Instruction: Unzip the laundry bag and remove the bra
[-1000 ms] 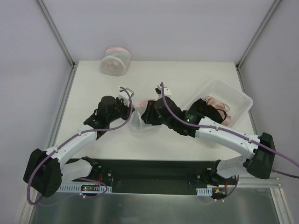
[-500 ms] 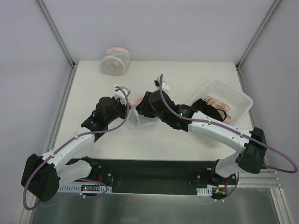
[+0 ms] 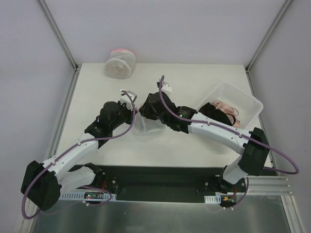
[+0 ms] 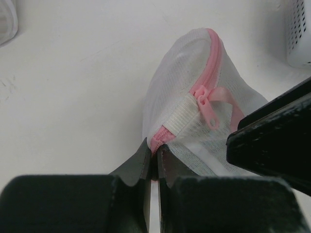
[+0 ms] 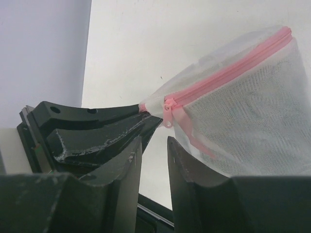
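Laundry bag [image 4: 194,97] zipped | left end effector [image 4: 154,160] clamped on its pink rim end | right end effector [image 5: 154,145] narrowly parted, nothing between, just below zipper pull [image 5: 169,112]

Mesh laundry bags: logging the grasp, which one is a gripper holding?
The floppy laundry bag, pinched by the left gripper; the drum-shaped bag sits untouched.

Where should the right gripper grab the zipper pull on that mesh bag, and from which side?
Pinch the flat pink pull tab dangling below the slider, approaching from the right, away from where the left gripper clamps the laundry bag rim; it hangs free of the mesh.
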Tool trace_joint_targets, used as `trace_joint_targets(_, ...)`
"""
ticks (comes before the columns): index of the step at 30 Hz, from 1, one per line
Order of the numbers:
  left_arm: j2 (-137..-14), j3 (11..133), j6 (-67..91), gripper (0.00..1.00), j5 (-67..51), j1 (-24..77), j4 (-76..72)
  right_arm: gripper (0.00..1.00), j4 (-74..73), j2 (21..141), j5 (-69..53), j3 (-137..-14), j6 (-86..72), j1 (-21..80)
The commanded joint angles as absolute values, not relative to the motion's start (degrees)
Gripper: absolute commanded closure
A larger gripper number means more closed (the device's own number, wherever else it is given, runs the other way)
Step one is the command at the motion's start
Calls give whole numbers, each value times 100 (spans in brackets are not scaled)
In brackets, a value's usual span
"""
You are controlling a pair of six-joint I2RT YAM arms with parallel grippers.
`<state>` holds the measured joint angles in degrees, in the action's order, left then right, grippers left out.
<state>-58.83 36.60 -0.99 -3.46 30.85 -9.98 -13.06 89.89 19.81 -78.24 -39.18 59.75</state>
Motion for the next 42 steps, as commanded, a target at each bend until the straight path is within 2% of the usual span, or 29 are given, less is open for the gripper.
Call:
trace_joint_targets(1, -5643, 3648, -202, 100, -255, 3173, -1204, 69, -1107, 9096, 2013, -8086, -3973, 5959)
trace_joint_targets(16, -5678, 3577, -316, 100, -237, 3287, -1204, 65, -1371, 9457, 2162, -8508, -3955, 5871)
trace_joint_targets(29, -5563, 3524, -404, 100, -79, 3357, -1204, 65, -1424, 9247, 2364, -8148, -4157, 5854)
trace_joint_targets(34, -5502, 3481, -544, 100, -385, 3366, -1326, 65, -1573, 9035, 2671, -8025, -3789, 5933)
trace_joint_targets(42, -5467, 3454, -492, 100, -237, 3366, -1327, 66, -1846, 9114, 2734, -8340, -3332, 5985)
